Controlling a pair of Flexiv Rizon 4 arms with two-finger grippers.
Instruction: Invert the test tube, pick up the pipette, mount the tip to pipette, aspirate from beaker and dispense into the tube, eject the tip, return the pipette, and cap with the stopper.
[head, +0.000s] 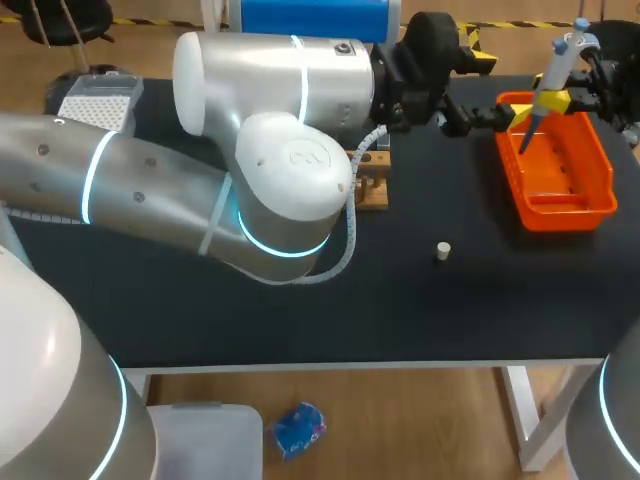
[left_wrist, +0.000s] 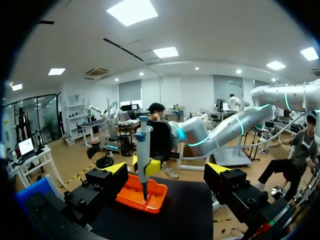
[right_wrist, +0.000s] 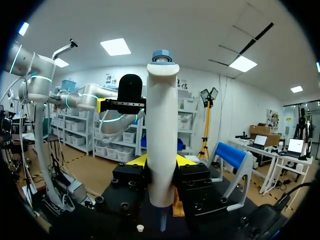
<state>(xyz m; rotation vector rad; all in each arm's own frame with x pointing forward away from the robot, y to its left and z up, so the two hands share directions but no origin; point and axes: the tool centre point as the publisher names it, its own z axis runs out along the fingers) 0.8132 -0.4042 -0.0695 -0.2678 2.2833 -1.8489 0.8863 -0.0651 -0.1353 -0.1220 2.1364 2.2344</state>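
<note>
My right gripper (head: 557, 100) is shut on the white pipette with a blue top (head: 553, 72) and holds it upright over the far end of the orange tray (head: 598, 175). In the right wrist view the pipette body (right_wrist: 162, 150) stands between the fingers (right_wrist: 186, 161). My left gripper (head: 490, 102) is open, just left of the tray and pointing at the pipette. From the left wrist the pipette (left_wrist: 143, 150) is ahead of the left gripper (left_wrist: 167, 170). A small white stopper (head: 443, 250) lies on the black mat. The wooden rack (head: 373, 188) is mostly hidden by my left arm.
A clear box of tips (head: 97, 100) sits at the far left corner of the table. The big left arm (head: 270, 190) spans the table's left and middle. From the right wrist, the stopper (right_wrist: 140, 228) lies below and ahead of the pipette.
</note>
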